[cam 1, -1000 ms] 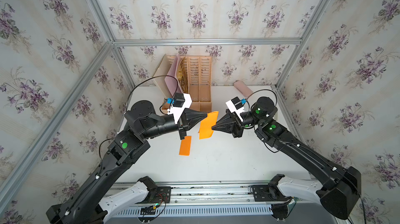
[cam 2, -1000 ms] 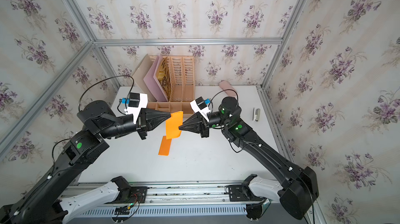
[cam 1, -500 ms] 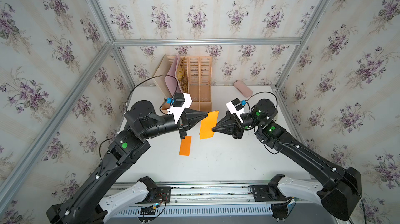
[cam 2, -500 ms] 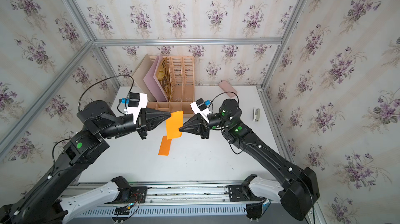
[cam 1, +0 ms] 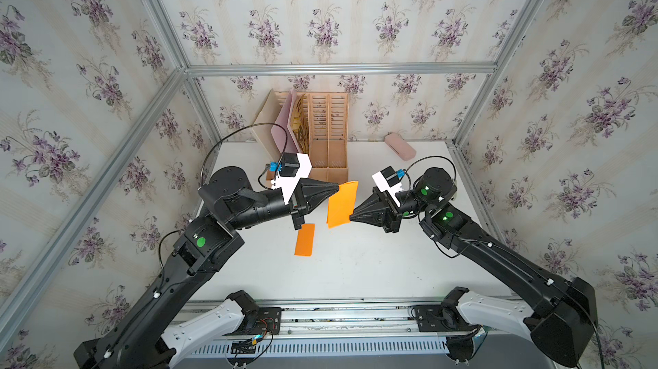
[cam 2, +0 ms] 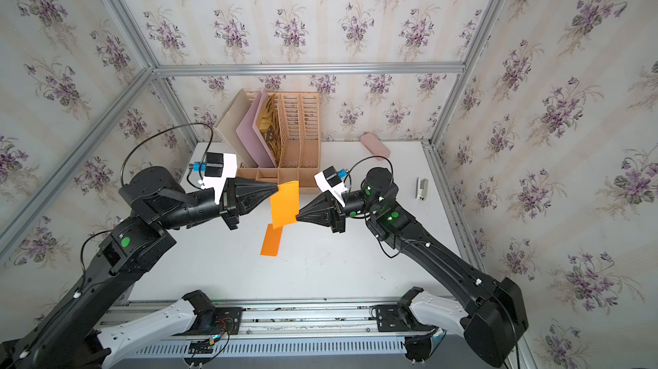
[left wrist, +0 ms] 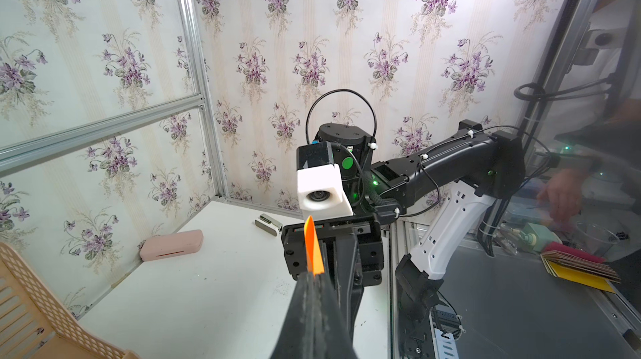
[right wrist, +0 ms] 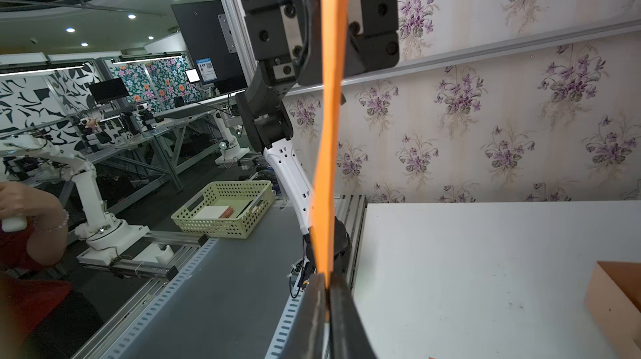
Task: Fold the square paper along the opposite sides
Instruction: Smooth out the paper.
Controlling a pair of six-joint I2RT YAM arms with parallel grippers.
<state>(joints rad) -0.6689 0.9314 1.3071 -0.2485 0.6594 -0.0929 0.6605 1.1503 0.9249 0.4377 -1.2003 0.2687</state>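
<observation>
Nearest, on the white table (cam 1: 356, 271), a narrow orange strip (cam 1: 304, 239) lies flat, apart from both arms. Just beyond it the orange paper (cam 1: 341, 205) is held in the air above the table. The left gripper (cam 1: 336, 188) is clamped tight on one corner and the right gripper (cam 1: 351, 218) on the opposite corner. The sheet looks doubled over, though edge-on that is hard to confirm. Behind it stands a wooden file rack (cam 1: 327, 142), and a pink case (cam 1: 400, 147) lies by the back wall.
</observation>
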